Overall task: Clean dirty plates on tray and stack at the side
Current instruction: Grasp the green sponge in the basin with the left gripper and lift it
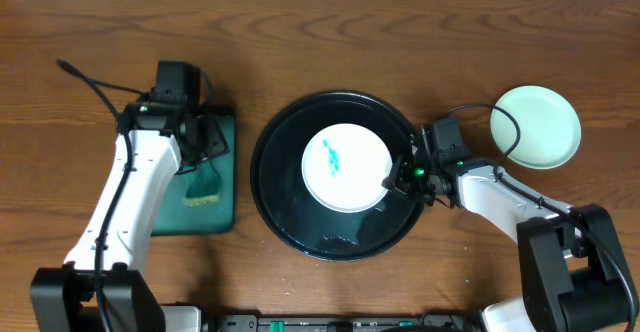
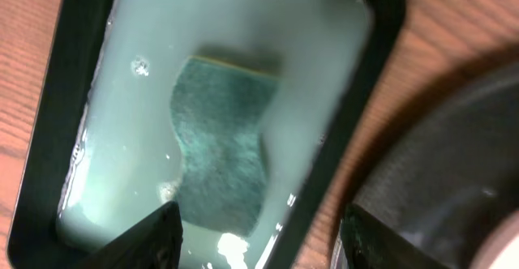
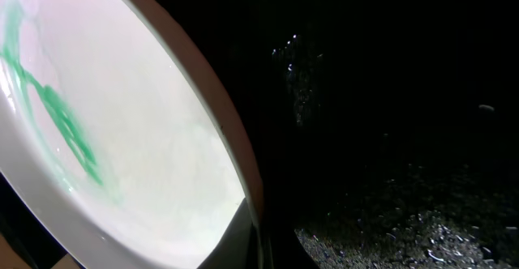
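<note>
Straddling the right rim of the white plate (image 1: 350,167), the right gripper (image 1: 402,179) shows two dark fingers (image 3: 239,241) up close, clamped on. That plate lies in the middle of the round black tray (image 1: 272,187) with a teal smear (image 1: 331,156) on it. A mint-green plate (image 1: 535,127) sits on the table (image 1: 320,32) just right of the tray. Over on the left, the left gripper (image 2: 259,241) hangs with its fingers wide apart above a green rectangular tray (image 1: 222,207) of cloudy water, where a sponge (image 2: 223,160) lies.
</note>
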You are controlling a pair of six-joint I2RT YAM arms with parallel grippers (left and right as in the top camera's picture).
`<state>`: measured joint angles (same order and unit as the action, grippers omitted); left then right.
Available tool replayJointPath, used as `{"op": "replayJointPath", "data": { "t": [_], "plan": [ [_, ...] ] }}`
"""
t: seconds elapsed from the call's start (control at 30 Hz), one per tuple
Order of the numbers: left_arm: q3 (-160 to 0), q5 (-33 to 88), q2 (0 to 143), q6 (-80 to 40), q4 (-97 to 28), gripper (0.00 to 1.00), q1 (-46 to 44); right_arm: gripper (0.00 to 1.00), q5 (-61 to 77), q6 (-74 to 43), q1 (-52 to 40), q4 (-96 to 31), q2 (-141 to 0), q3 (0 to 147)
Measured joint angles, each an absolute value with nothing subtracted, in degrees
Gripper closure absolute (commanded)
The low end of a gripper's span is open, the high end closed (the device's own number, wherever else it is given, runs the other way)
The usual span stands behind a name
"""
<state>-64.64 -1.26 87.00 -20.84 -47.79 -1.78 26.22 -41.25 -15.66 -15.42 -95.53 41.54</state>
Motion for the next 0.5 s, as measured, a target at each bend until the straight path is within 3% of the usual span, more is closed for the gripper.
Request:
{"op": "replayJointPath", "data": {
  "t": [0.5],
  "plan": [
    [-57.9, 2.9, 91.1, -17.6, -40.6, 0.64, 3.2, 0.98, 26.2, -41.0, -15.7, -15.5, -95.5, 41.6]
  ]
}}
